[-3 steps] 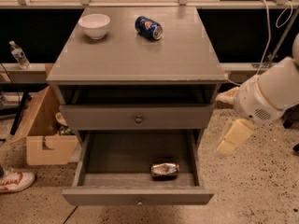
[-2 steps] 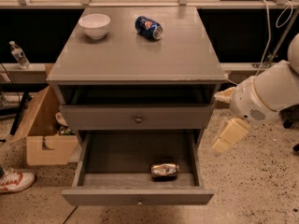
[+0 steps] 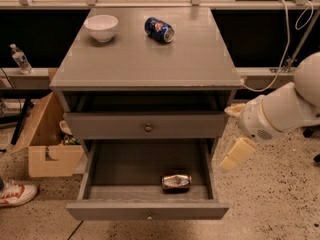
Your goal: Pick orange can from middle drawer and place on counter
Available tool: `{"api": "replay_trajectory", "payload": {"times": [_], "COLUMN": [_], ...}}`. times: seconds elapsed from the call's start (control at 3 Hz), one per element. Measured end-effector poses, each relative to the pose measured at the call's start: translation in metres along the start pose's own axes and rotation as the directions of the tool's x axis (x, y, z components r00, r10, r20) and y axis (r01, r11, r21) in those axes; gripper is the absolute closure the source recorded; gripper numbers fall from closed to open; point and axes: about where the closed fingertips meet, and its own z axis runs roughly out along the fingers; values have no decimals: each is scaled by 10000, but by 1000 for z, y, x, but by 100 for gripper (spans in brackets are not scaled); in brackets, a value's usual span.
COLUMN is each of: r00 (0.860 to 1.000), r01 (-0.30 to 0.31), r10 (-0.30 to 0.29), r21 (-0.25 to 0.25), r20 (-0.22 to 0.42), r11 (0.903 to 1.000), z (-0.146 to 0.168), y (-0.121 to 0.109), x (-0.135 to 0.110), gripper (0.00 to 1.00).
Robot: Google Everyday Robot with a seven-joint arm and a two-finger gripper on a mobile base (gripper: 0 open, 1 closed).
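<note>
The orange can (image 3: 176, 181) lies on its side in the middle drawer (image 3: 148, 210), which is pulled fully out; the can rests near the drawer's front right. The counter (image 3: 150, 59) is the grey cabinet top above it. My gripper (image 3: 234, 133) hangs to the right of the cabinet, just outside the drawer's right side and above the can's level. It is open and empty, with one cream finger (image 3: 234, 110) high and the other (image 3: 238, 153) low.
A blue soda can (image 3: 159, 29) lies on its side and a white bowl (image 3: 101, 27) stands at the back of the counter. The knobbed drawer front (image 3: 148, 127) above is partly open. A cardboard box (image 3: 47, 149), a water bottle (image 3: 21, 59) and a shoe (image 3: 15, 194) are at the left.
My gripper has moved a little left, closer to the cabinet's right side. The can and the drawer have not moved.
</note>
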Motion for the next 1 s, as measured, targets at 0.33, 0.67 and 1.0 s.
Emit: {"api": "replay_trajectory", "payload": {"times": [0.33, 0.67, 1.0], "r00": [9990, 9980, 9958], "r01": [64, 44, -152], "r10": [-57, -23, 219], "r21": [-161, -337, -761], "r20": [447, 630, 886], "r11": [9998, 9994, 9970], "z": [75, 118, 163], "y": [0, 1, 5], "x": [31, 51, 70], "gripper": [0, 0, 0]}}
